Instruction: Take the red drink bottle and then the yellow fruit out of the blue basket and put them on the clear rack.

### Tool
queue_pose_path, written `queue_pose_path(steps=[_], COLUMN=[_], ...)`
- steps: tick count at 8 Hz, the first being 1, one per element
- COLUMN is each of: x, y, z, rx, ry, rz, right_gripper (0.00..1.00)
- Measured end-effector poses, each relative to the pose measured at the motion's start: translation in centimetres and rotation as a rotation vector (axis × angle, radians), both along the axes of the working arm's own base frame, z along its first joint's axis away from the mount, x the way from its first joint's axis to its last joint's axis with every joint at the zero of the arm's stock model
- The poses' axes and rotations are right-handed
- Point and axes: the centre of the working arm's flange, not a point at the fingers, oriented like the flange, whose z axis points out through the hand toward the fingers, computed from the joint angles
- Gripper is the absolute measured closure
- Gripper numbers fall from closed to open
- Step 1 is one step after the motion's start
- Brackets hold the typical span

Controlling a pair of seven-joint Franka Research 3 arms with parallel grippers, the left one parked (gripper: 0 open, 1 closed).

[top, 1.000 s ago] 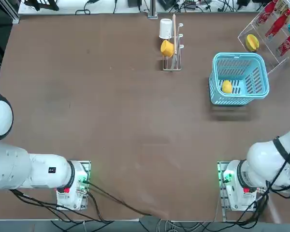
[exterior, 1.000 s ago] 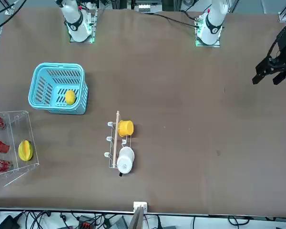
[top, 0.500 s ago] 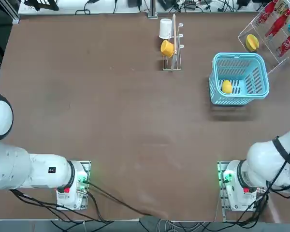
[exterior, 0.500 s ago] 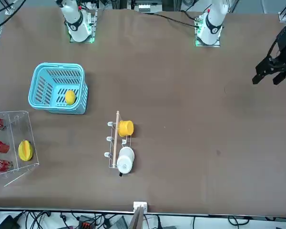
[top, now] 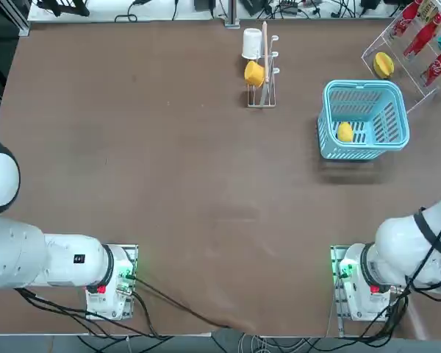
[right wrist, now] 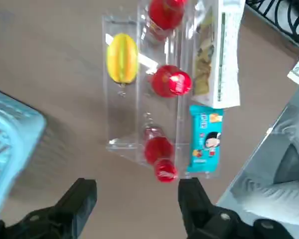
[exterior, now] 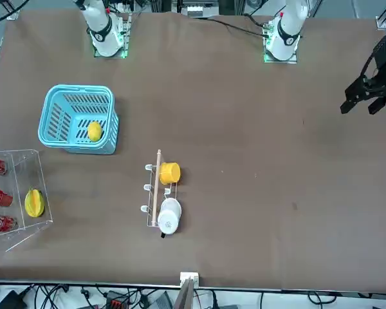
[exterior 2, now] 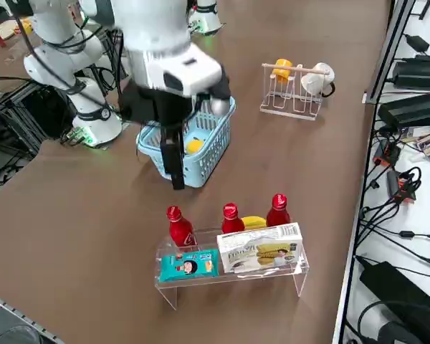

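Starting at L. of top view: white wire cup stand (top: 262, 97) w/ a pale upright bar, on the brown tabletop (top: 169, 169). A white cup (top: 252, 44) and, nearer the robot, a yellow cup (top: 254, 73) hang on it.

Next, to the R.: light-blue rectangular plastic basket (top: 364, 90), slotted sides, thick rim. Inside, small round plain yellow fruit (top: 345, 132) sits on the floor of it, toward the robot's side; it's the only item seen in there.

Farther R. and beyond the basket: clear see-through plastic rack (exterior 2: 229, 276), thin pale edges. On it, L. to R.: larger yellow fruit w/ greenish-brown edge (top: 383, 65), then three small red plastic cola bottles (right wrist: 164, 152) in a row, red caps, white lettering. Can't tell which one is the task's bottle, but all 3 are on the rack. Along the rack's R. part, white printed box (exterior 2: 261, 247) and turquoise snack packet (exterior 2: 189, 265), side by side.

Last, past top view's R. edge: black right claw (right wrist: 137, 184), up in the air over the tabletop, on the basket's R. side. Its two fingers stand wide apart w/ nothing btwn them; fully open, holding nothing.
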Motion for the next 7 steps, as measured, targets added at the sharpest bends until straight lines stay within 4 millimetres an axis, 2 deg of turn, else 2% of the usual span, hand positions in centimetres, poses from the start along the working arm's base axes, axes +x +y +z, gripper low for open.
queue_pose_path(steps=[1,3,4,7], x=[-0.7,-2.6,-3.3,-6.1], y=[2.2,5.9,7.8,15.9], z=[1.7,3.1,3.2,2.4], rx=[0.044,0.151,0.171,0.168], ry=[0.006,0.029,0.043,0.036], rz=[-0.049,-0.200,-0.256,-0.412], right_gripper=[0.00,0.00,0.00,0.00])
